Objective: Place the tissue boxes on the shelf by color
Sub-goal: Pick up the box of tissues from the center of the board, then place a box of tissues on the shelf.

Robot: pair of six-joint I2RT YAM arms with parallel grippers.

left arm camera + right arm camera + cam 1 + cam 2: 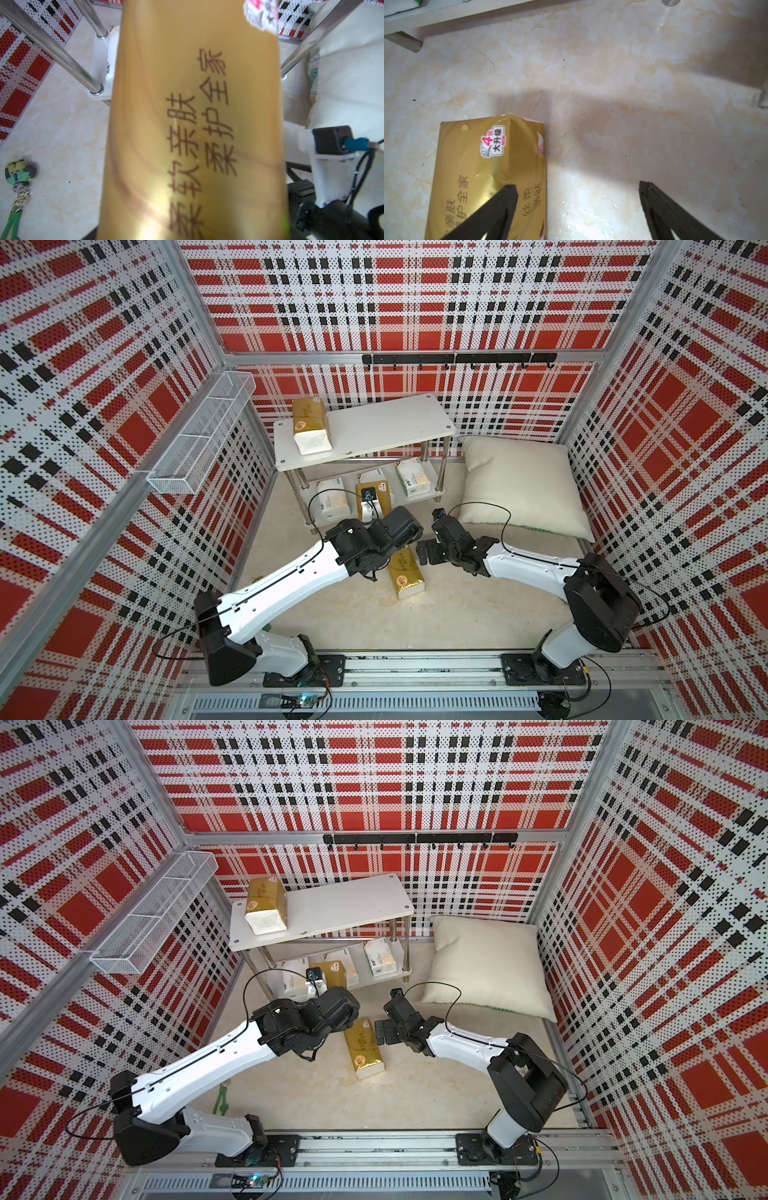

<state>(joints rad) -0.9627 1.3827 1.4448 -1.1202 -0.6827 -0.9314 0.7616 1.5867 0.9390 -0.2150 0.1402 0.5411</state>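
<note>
My left gripper [376, 514] is shut on a gold tissue box [380, 493], held just in front of the shelf's lower tier. That box fills the left wrist view [193, 124] and hides the jaws. A second gold box [311, 427] lies on the shelf's upper board [382, 427]. A third gold box [405, 574] lies on the floor. My right gripper [578, 189] is open beside it, with one finger [500, 203] over the box's edge [483, 166]. White tissue boxes [332, 499] [411, 477] sit on the lower tier.
A large cream pillow [523, 485] leans to the right of the shelf. A white wire basket [199, 435] hangs on the left wall and a black hook rail [457, 359] on the back wall. A small doll keychain [18, 172] lies on the floor.
</note>
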